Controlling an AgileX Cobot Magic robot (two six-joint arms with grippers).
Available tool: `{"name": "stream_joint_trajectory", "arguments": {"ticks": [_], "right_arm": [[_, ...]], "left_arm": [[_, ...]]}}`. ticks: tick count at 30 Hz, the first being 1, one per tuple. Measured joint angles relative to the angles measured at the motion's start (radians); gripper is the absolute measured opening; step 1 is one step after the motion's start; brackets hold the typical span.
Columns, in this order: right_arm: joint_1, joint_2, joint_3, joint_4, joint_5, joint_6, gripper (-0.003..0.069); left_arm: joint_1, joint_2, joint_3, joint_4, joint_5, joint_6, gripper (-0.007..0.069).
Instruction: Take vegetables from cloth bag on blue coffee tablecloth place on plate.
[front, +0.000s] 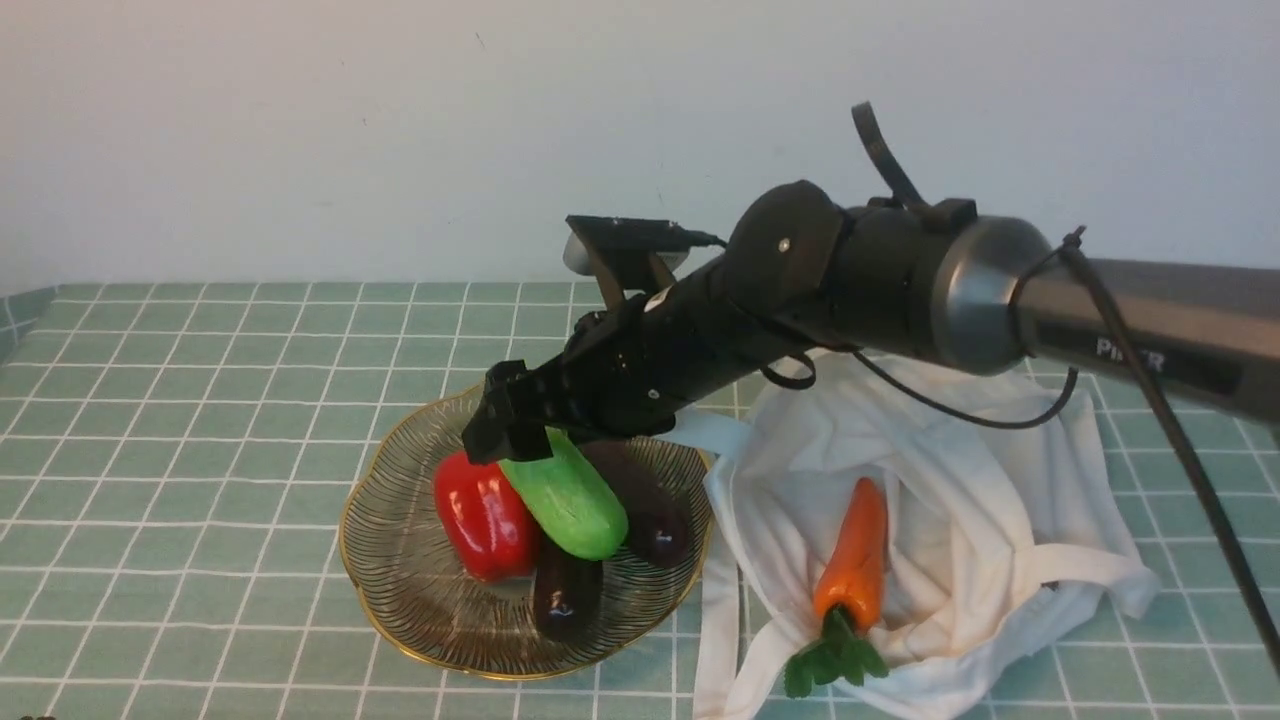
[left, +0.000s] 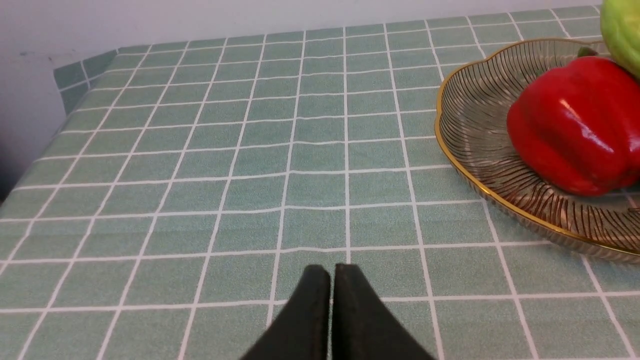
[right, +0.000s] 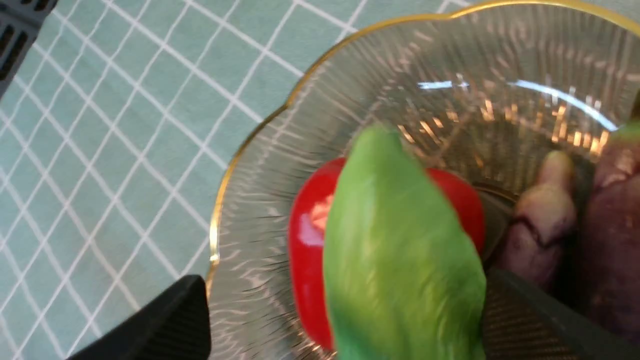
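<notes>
Green gourd: it lies in the ribbed glass plate (front: 410, 600) at the centre of the front view, one end up on the red pepper (front: 483, 525); its bumpy skin (front: 575, 500) shows beneath the robot's hand, so I'd say it is being let go there.
Right gripper (right: 345, 310): jaws spread, the gourd between them, clear of one finger and close against the other; whether it touches that one I can't quite tell, the view being blurred. The width looks meant to free the gourd.
Left gripper (left: 332, 277): tips drawn together, pinching nothing, over the checked cloth (left: 225, 200); this arm seems to have no part in the step.
Dark vegetables: one (front: 567, 600) near the plate's lower edge, another (front: 645, 505) towards its right side; together with the pepper they probably prop the gourd.
Carrot: the orange one (front: 858, 560) rests at the lower right of the frame on the white cloth bag (front: 960, 500), leaves towards the bottom; the bag's open folds leave it easy to reach, likely the next pick.
Writing: pale letters on the right arm (front: 900, 290), upper right, read "PiPER", a little smeared; I make out no label on the vegetables.
</notes>
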Motion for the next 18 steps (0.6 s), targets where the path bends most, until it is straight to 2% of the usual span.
{"name": "stream_joint_trajectory", "arguments": {"ticks": [3, 5, 6, 8, 9, 10, 11, 15, 18], "right_arm": [[0.000, 0.000, -0.080, -0.064, 0.080, 0.004, 0.0690], [-0.001, 0.000, -0.208, -0.175, 0.196, 0.047, 0.0690], [-0.001, 0.000, -0.219, -0.186, 0.207, 0.052, 0.0690], [-0.001, 0.000, -0.394, -0.344, 0.371, 0.127, 0.0673], [-0.001, 0.000, -0.408, -0.356, 0.384, 0.127, 0.0671], [-0.001, 0.000, -0.529, -0.460, 0.470, 0.183, 0.0637], [-0.001, 0.000, -0.556, -0.483, 0.480, 0.195, 0.0627], [-0.004, -0.016, -0.768, -0.663, 0.514, 0.323, 0.0463], [-0.007, -0.075, -0.810, -0.714, 0.525, 0.364, 0.0265]], "left_arm": [[0.000, 0.000, 0.000, 0.000, 0.000, 0.000, -0.0005], [0.000, 0.000, 0.000, 0.000, 0.000, 0.000, -0.0005], [0.000, 0.000, 0.000, 0.000, 0.000, 0.000, -0.0005], [0.000, 0.000, 0.000, 0.000, 0.000, 0.000, -0.0005], [0.000, 0.000, 0.000, 0.000, 0.000, 0.000, -0.0005], [0.000, 0.000, 0.000, 0.000, 0.000, 0.000, -0.0005], [0.000, 0.000, 0.000, 0.000, 0.000, 0.000, -0.0005], [0.000, 0.000, 0.000, 0.000, 0.000, 0.000, -0.0005], [0.000, 0.000, 0.000, 0.000, 0.000, 0.000, -0.0005]]}}
